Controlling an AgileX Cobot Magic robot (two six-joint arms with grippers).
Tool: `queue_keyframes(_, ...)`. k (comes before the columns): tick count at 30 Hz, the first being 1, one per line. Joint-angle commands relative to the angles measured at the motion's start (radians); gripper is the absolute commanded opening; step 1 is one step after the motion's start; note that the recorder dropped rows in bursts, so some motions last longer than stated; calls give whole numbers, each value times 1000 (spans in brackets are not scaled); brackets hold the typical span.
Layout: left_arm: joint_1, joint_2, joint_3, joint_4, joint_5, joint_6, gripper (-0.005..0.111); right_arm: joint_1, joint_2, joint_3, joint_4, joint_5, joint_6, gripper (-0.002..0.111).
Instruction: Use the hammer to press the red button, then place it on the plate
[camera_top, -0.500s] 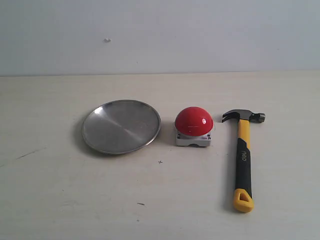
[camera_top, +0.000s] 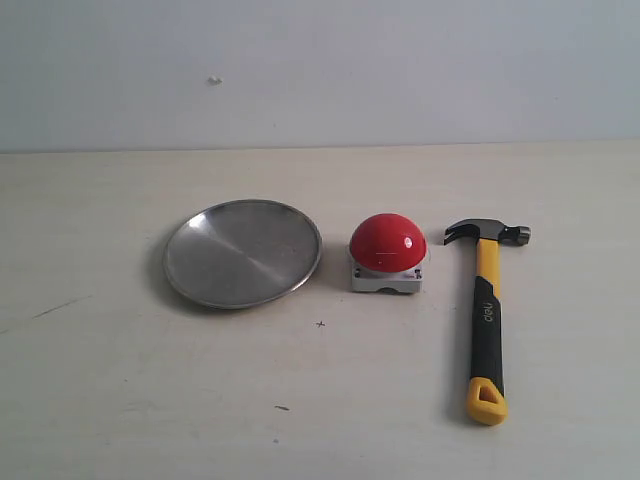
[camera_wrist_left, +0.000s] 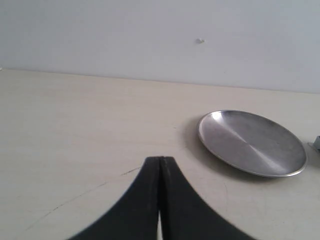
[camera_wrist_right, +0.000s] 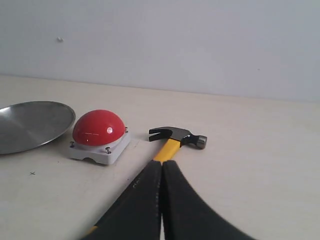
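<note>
The hammer (camera_top: 487, 320) lies flat on the bench (camera_top: 100, 400), just right of the red button (camera_top: 388, 243). The right hand (camera_wrist_right: 161, 162), closed and empty, aimed along the handle, should open wide, then grasp mid-handle.

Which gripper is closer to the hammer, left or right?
Right. The right gripper, shut, is lined up with the hammer, whose handle runs behind it in its wrist view. The left gripper, shut, faces the plate, with no hammer in its view.
</note>
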Motion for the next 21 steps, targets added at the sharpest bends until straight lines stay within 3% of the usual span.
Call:
queue_keyframes(1,1,-6,3,-5,-5,5,0,-5,-6,5,9,-46,-3,0)
queue_keyframes(7,1,-6,3,-5,-5,5,0,-5,-6,5,18,-284,10,0)
queue_keyframes(12,1,-6,3,-5,-5,5,0,-5,-6,5,108,-554,155,0)
queue_keyframes(16,1,-6,3,-5,-5,5,0,-3,-6,5,124,-756,496,0)
queue_keyframes(18,1,-6,3,-5,-5,5,0,-3,-6,-9,107,-764,678,0)
queue_keyframes(21,1,-6,3,-5,-5,5,0,-3,34,-119,3,-733,712,0)
